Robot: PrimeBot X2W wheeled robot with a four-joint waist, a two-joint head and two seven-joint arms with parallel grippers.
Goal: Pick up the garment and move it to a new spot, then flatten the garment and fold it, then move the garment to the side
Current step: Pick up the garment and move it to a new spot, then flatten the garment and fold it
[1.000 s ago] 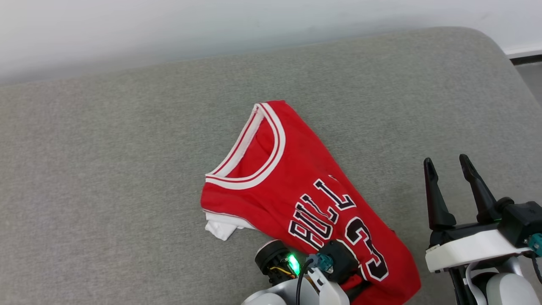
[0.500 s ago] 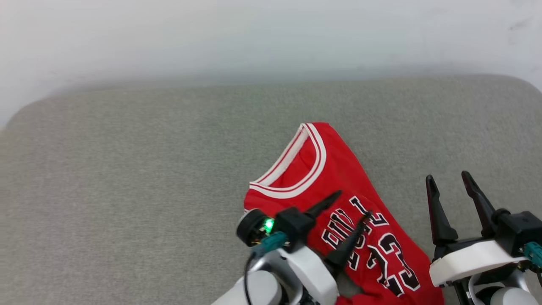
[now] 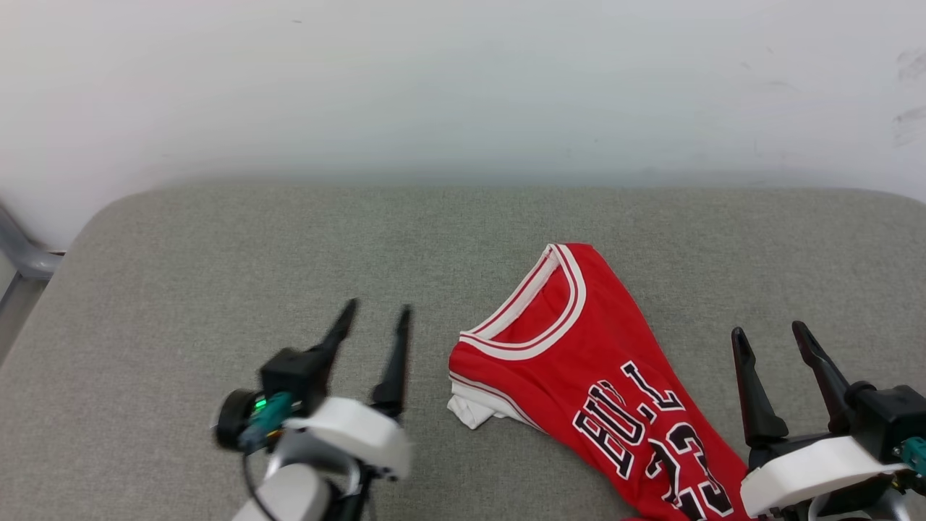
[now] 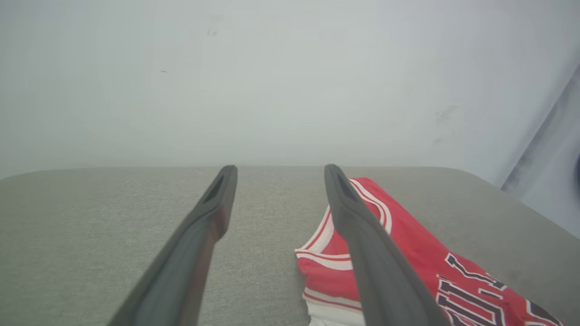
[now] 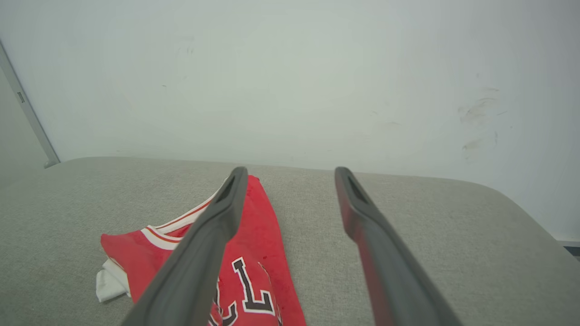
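One garment, four fingers, one bench

The garment is cut off at its lower end by the head view's bottom edge, the number half lost there; a white sleeve is mostly tucked under the red. In the right wrist view the lettering is half hidden by a finger

The garment is bright red, with a white collar trim striped in red, black white-outlined lettering at its 5 o'clock and a white sleeve at 7 o'clock. The bench is heathered grey and the wall off-white. The left end effector and right end effector have black fingers on white housings.
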